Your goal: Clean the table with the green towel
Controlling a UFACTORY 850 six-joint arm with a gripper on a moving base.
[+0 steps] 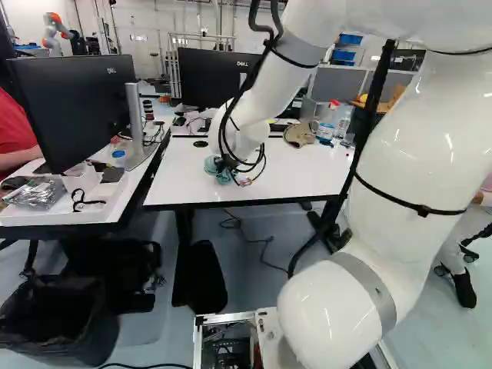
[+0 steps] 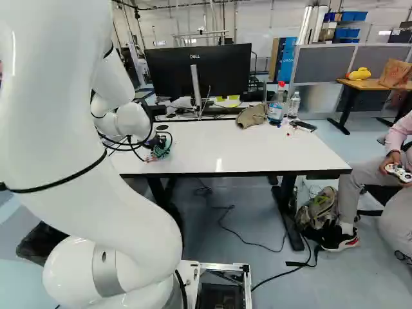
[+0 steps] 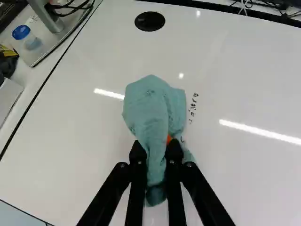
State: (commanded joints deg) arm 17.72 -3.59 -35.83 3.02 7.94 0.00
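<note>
At the table's left part in the left base view, my gripper [image 1: 228,164] points down at the white table [image 1: 307,175]. The green towel [image 1: 211,166] shows beside it, low on the tabletop. In the wrist view the gripper [image 3: 156,148] is shut on the towel [image 3: 148,106], with cloth bunched between its two fingers. Part of the cloth spreads out ahead of the fingertips, and a smaller bit hangs behind them. Small dark handwritten marks [image 3: 193,108] lie on the tabletop right beside the towel. What lies under the cloth is hidden.
A black round cap [image 3: 150,21] sits in the tabletop ahead of the towel. Monitors [image 2: 198,69] stand behind the table and at its left. A cap [image 2: 251,116], bottles [image 2: 276,111] and a dark object [image 2: 303,125] are toward its back right. Another robot [image 1: 54,32] stands far off.
</note>
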